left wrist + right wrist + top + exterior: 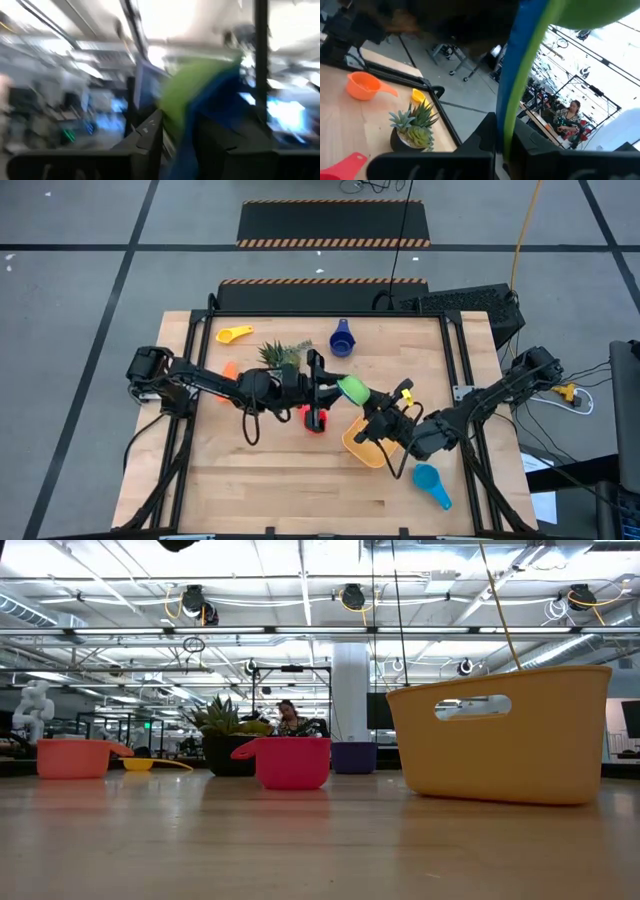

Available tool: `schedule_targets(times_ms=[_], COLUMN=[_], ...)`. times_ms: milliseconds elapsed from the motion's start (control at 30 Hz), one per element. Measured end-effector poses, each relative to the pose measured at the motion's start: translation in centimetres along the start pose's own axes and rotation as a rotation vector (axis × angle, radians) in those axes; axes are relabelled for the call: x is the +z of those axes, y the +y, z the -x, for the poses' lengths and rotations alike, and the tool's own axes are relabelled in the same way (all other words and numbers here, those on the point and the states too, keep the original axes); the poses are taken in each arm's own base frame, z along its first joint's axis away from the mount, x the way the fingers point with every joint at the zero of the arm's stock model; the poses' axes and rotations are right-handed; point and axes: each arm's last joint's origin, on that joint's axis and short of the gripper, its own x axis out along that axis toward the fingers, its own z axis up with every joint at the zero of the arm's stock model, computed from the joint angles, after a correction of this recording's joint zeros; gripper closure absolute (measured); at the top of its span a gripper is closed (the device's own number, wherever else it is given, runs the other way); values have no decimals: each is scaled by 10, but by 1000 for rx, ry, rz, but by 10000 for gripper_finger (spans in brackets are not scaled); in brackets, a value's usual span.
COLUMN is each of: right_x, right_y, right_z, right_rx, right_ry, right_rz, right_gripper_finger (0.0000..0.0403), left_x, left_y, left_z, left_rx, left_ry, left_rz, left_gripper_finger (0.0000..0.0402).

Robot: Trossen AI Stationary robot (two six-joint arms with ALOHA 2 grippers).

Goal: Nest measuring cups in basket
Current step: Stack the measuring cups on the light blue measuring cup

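the right gripper (372, 412) was clamped on the handles of the nested green cup (352, 389) and blue cup (520, 75), held above the basket (362, 448); the left gripper (322, 385) sat just beside them, its grip impossible to tell.

The high view looks straight down on the whole worktop (250, 480) from well above. The low view sits at worktop level, facing across it into the room, close to the basket (500, 730) and red cup (292, 762) — both also in the high view. The right wrist view looks past its own fingers (487, 135) toward the plant (415, 125), shared with the other two. The left wrist view seems tilted up into the room — too blurred to place.
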Motion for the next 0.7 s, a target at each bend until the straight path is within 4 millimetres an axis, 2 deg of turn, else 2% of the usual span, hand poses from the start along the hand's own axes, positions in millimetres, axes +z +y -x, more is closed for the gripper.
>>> schedule_targets(times_ms=[133,333,400,500,700], right_x=[2,3,4,8,13], right_y=[-1,0,-1,-14,-23], right_z=[5,13,21,37,66], right_rx=[-3,-14,-48,-93,-32], right_ry=[-4,9,42,84,44], right_rz=[-12,-7,2,-45,-90], right_gripper_finger=[402,402,402,403,403], left_x=[-12,-13,-7,1,33], left_y=[-4,-11,-15,-24,-28], left_z=[1,2,4,8,14], left_rx=[-55,-90,-138,-248,-257], left_ry=[124,146,167,217,218], left_rz=[38,29,21,-11,-109], left_gripper_finger=[275,255,253,256,276])
